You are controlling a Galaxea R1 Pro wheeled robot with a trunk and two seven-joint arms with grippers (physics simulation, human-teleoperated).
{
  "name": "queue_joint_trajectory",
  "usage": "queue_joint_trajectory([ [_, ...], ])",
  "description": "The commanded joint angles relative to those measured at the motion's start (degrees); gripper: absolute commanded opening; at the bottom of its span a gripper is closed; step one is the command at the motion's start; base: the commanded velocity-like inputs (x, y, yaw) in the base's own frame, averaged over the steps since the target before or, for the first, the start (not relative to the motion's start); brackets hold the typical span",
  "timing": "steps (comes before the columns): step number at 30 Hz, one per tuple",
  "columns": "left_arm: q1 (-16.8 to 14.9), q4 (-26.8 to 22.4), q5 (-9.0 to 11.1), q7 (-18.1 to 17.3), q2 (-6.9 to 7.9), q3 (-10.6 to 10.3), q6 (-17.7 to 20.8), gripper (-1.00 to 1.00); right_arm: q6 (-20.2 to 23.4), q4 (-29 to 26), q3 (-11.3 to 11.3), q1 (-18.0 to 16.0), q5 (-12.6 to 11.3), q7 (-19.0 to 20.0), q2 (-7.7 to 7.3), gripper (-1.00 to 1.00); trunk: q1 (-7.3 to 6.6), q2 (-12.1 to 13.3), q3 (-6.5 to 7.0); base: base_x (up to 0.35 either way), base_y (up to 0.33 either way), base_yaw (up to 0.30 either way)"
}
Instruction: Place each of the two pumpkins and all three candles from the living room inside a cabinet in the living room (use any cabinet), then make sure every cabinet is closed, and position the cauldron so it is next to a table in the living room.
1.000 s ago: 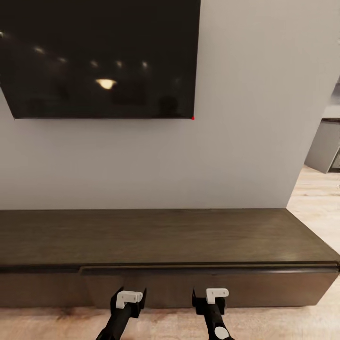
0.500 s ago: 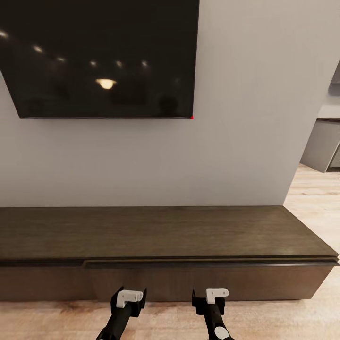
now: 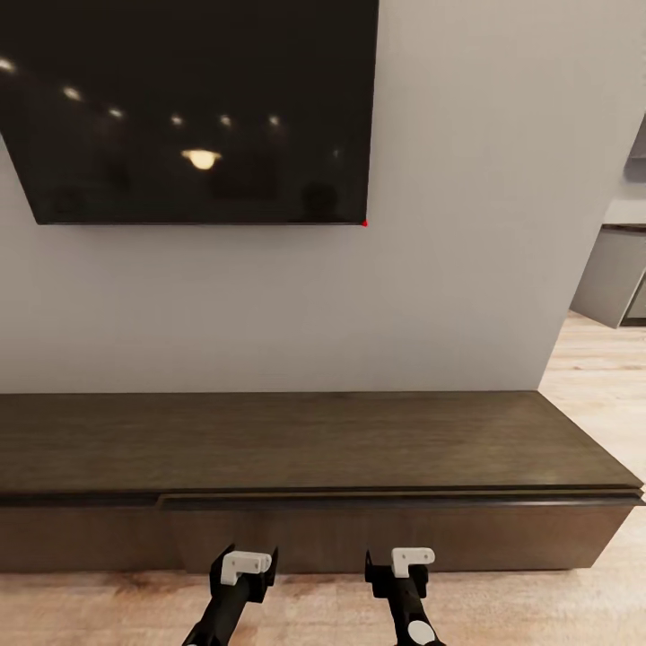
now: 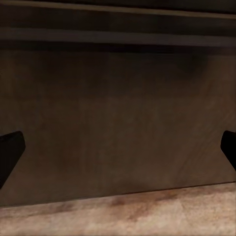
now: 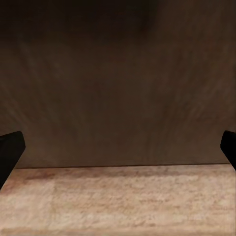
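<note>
The cabinet is faced, its drawers looking shut. Both grippers, left and right, are held low with jaws spread, nothing gripped.

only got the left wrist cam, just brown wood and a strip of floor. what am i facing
Observer: The cabinet, a long low unit against a wall, with a dark screen hung above it.
Operator: is the drawer in front of me open
Observer: It looks shut. In the head view the wide drawer front sits about level with the one beside it, and no gap shows.
Operator: wheres the right arm
Observer: The right gripper is beside the left gripper. Both are low and face that same drawer front. In the right wrist view its fingers are wide open, with nothing between them.
</note>
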Motion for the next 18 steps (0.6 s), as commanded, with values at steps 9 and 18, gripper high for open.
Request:
queue_joint_trajectory([
  [9, 0.0, 0.1, 0.6, 0.2, 0.07, -0.2, 1.5, 1.00, -0.2, 0.2, 0.5, -0.1, -0.5, -0.3, 0.00, 1.00, -0.22, 0.1, 1.72, 0.000, 0.000, 0.000],
  [18, 0.0, -0.2, 1.1, 0.3, 0.11, -0.1, 8.0, 1.00, 0.4, 0.5, 0.6, 0.0, -0.6, -0.5, 0.08, 1.00, -0.40, 0.2, 3.27, 0.000, 0.000, 0.000],
])
